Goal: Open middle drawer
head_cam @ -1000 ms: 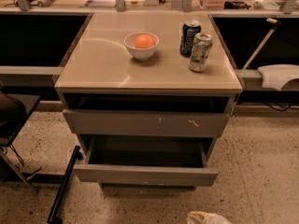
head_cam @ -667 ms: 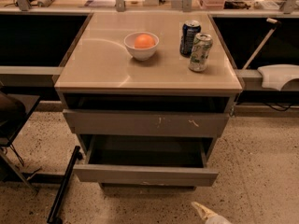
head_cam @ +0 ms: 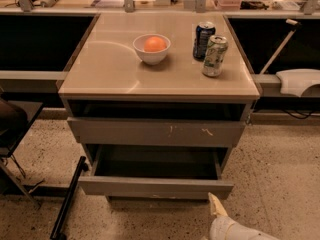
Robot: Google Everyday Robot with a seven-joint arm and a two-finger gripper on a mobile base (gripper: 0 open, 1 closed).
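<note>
Already middle drawer (head_cam: 155,187) out; hand (head_cam: 216,205) near its right front corner, grip unclear.

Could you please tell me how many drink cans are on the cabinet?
2: a dark blue can at the back right, and a green-and-white can just in front of it. The hand is low, by the middle drawer's right corner.

The pincer (head_cam: 216,206) sits just below the right front corner of the middle drawer (head_cam: 155,187), its pale tip tilted up and leftward toward that corner, the rounded white arm (head_cam: 235,230) lying below and right of it.
</note>
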